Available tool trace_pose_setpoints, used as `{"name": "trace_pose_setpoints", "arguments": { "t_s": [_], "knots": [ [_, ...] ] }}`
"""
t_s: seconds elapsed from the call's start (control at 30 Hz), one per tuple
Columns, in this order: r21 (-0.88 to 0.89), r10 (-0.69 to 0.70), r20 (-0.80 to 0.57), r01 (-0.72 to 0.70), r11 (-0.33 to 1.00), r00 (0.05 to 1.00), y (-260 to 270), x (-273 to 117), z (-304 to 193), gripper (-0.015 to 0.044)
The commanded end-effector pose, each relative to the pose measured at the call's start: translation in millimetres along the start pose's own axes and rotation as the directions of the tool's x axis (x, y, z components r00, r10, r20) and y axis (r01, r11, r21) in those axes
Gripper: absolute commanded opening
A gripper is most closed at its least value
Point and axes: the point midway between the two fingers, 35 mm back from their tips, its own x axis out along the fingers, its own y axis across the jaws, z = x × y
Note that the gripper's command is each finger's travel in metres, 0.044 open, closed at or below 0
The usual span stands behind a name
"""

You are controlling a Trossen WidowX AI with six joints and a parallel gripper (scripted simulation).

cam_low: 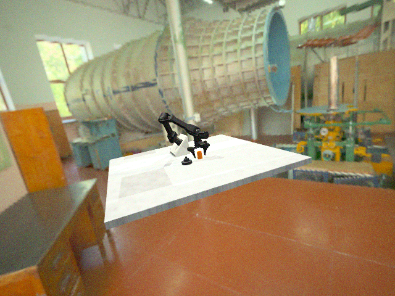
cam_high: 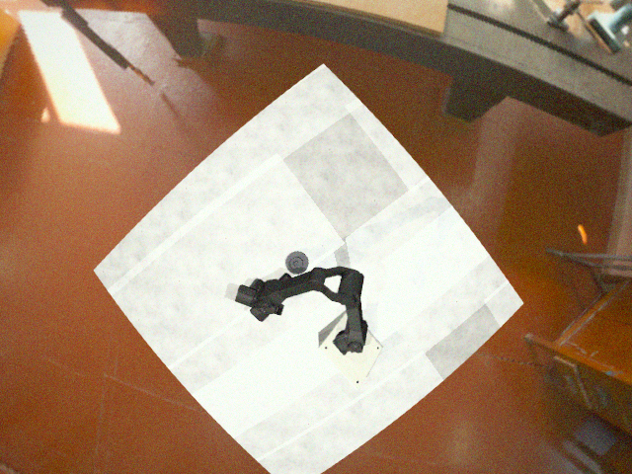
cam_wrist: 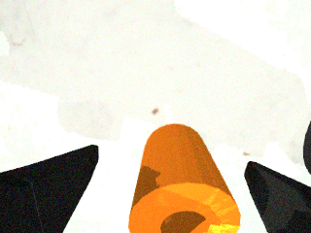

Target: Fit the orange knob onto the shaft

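The orange knob (cam_low: pixel 199 155) (cam_wrist: pixel 177 160) stands upright on the table, its open hole facing up in the wrist view. My gripper (cam_low: pixel 200 155) (cam_wrist: pixel 174 161) is open, with one finger on each side of the knob and a gap between each finger and the knob. The round dark pedestal (cam_high: pixel 296 262) (cam_low: pixel 186 161) with its shaft stands on the table beside the gripper; only its edge shows at the right of the wrist view. The knob is hidden under the arm in the top view. The shaft's flat side cannot be made out.
The white table (cam_high: pixel 229 229) (cam_low: pixel 143 200) carries the arm's pale base plate (cam_high: pixel 356 367) (cam_low: pixel 180 148). In the top view the arm's forearm (cam_high: pixel 301 285) passes close beside the pedestal. A faint shadow lies around the gripper.
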Motion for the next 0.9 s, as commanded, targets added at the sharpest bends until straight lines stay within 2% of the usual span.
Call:
{"name": "trace_pose_setpoints", "arguments": {
  "t_s": [0.0, 0.33, 0.57, 0.73, 0.87],
  "knots": [
    [-0.006, -0.006, -0.004, 0.006, 1.0, 1.0, -1.5, 6.6, -1.7, 0.044],
    [-0.006, -0.006, -0.004, 0.006, 1.0, 1.0, -1.5, 6.6, -1.7, 0.0177],
    [-0.006, -0.006, -0.004, 0.006, 1.0, 1.0, -1.5, 6.6, -1.7, 0.0131],
    [-0.007, -0.001, -0.002, 0.001, 1.0, 1.0, 1.3, -8.4, 2.8, 0.0],
    [-0.008, 0.003, -0.001, -0.003, 1.0, 1.0, 5.0, -33.8, 8.0, 0.0]
  ]
}}
